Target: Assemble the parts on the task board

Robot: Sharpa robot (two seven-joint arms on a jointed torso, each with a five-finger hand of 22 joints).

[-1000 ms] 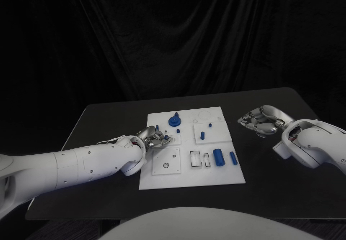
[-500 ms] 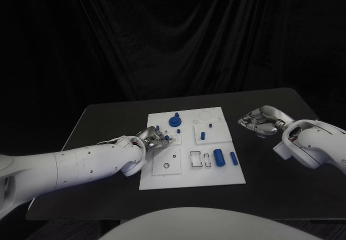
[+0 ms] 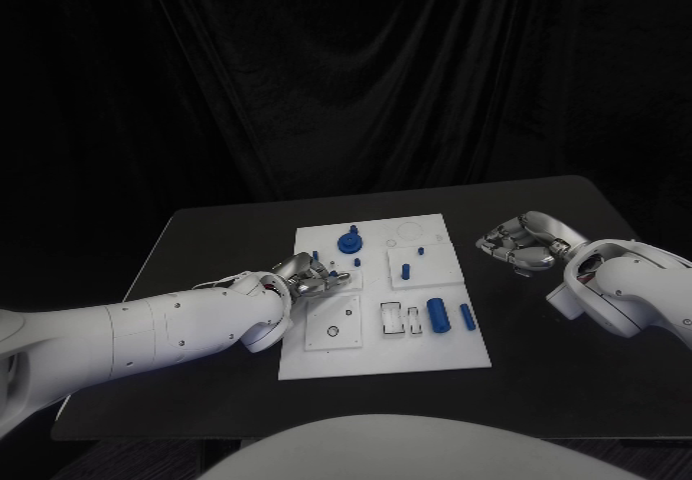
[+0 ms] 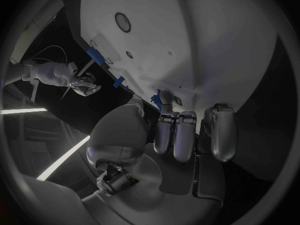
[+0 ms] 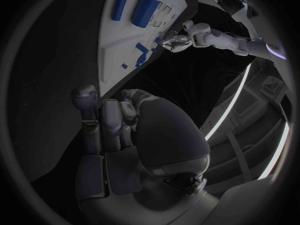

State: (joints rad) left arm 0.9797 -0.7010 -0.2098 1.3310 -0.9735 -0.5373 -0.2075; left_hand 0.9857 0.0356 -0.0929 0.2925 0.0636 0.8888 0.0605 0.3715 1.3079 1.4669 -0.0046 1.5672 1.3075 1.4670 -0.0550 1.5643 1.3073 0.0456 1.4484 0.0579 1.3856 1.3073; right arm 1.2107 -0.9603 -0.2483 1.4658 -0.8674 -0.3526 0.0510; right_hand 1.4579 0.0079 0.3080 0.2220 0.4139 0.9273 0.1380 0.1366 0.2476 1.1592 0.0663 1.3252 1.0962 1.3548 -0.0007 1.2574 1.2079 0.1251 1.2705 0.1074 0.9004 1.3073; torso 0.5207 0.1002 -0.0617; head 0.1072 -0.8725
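Left hand (image 3: 307, 275) sat at the left edge of the white task board (image 3: 378, 352), fingers bunched over the board's left-hand panels. In the left wrist view its fingers (image 4: 181, 135) curled toward the board's edge with a small blue part (image 4: 159, 99) at their tips; whether that part was pinched or merely lay beside them could not be told. Right hand (image 3: 519, 242) hung over the black table (image 3: 548, 350) just off the board's right edge, apart from it, its fingers (image 5: 103, 122) curled in with nothing visible in them.

On the board, a blue knob-shaped part (image 3: 349, 242) stood near the far edge. A small blue peg (image 3: 407, 270) lay in the panel right of centre. Nearer the robot, a thick blue cylinder (image 3: 437, 314) and a slimmer blue pin (image 3: 466, 317) lay side by side, close but apart, next to a small rectangular recess (image 3: 392, 318). A square plate with a round hole (image 3: 333, 331) sat at the board's near left.
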